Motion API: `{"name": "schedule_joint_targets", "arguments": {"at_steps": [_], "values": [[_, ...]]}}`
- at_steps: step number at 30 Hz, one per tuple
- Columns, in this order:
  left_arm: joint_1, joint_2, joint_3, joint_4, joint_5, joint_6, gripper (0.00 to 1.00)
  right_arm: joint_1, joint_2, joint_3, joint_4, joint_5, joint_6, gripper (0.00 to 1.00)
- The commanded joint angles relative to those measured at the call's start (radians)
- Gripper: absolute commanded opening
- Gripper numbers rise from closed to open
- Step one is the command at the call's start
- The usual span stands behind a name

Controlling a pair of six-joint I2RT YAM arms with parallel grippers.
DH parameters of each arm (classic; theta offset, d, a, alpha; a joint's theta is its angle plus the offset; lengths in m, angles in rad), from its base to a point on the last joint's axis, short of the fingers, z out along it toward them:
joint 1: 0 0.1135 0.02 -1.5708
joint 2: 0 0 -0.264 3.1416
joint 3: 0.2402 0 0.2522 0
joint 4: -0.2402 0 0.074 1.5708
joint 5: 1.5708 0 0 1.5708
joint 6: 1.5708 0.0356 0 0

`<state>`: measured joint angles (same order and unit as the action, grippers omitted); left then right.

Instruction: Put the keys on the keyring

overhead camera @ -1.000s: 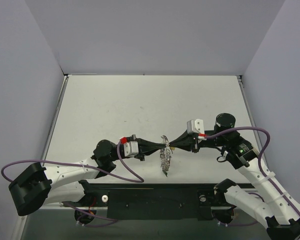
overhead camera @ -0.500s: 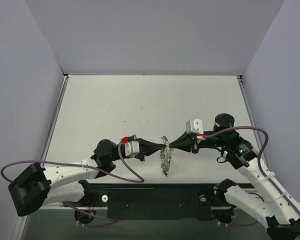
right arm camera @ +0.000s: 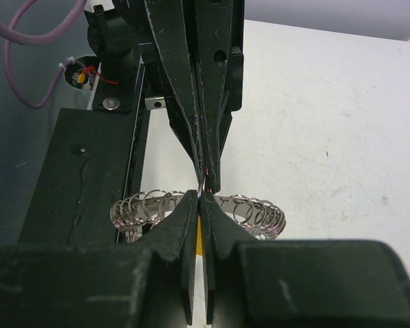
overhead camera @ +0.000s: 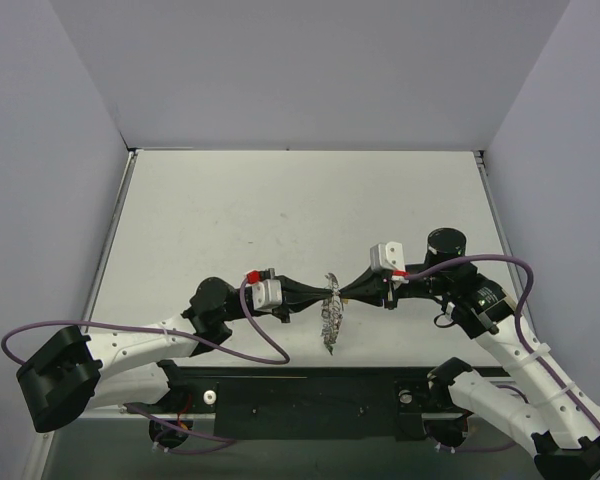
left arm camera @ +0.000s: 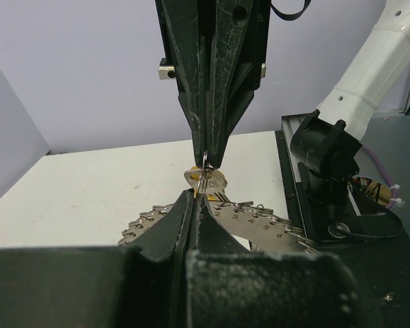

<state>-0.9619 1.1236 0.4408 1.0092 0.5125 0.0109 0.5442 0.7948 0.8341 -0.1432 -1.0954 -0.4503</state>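
Lower centre of top view: left gripper [overhead camera: 315, 293] clamped on keyring [overhead camera: 330, 318] rim, holding it upright as a steady target; right gripper [overhead camera: 348, 292] pinches yellow key [left arm camera: 206, 181] tip-to-tip against it, probably for threading

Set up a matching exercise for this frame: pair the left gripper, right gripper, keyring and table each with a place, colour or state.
Things:
1. left gripper
2. right gripper
3. keyring
4. table

Descriptions:
A. silvery, hanging edge-on between two tips in the top view
B. shut, tip pointing right in the top view
C. off-white, beneath the rest
D. shut, tip pointing left in the top view

Pairs: 1-B, 2-D, 3-A, 4-C
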Motion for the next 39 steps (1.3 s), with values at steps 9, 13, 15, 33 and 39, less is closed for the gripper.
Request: {"name": "schedule_joint_targets", "arguments": {"at_steps": [9,13,15,33,39], "values": [[0.014,-0.036,0.079,0.045,-0.057,-0.058,0.00,0.010,0.004,0.031,-0.067,-0.015,-0.067,0.00],[0.017,-0.035,0.081,0.043,-0.058,-0.066,0.00,0.008,0.001,0.031,-0.078,-0.009,-0.076,0.00],[0.017,-0.035,0.081,0.046,-0.062,-0.071,0.00,0.007,-0.002,0.031,-0.084,-0.008,-0.079,0.00],[0.045,-0.030,0.053,0.147,-0.091,-0.144,0.00,-0.024,-0.020,0.016,-0.102,0.012,-0.080,0.00],[0.063,-0.025,0.044,0.210,-0.103,-0.201,0.00,-0.029,-0.023,0.005,-0.098,0.019,-0.071,0.00]]}}
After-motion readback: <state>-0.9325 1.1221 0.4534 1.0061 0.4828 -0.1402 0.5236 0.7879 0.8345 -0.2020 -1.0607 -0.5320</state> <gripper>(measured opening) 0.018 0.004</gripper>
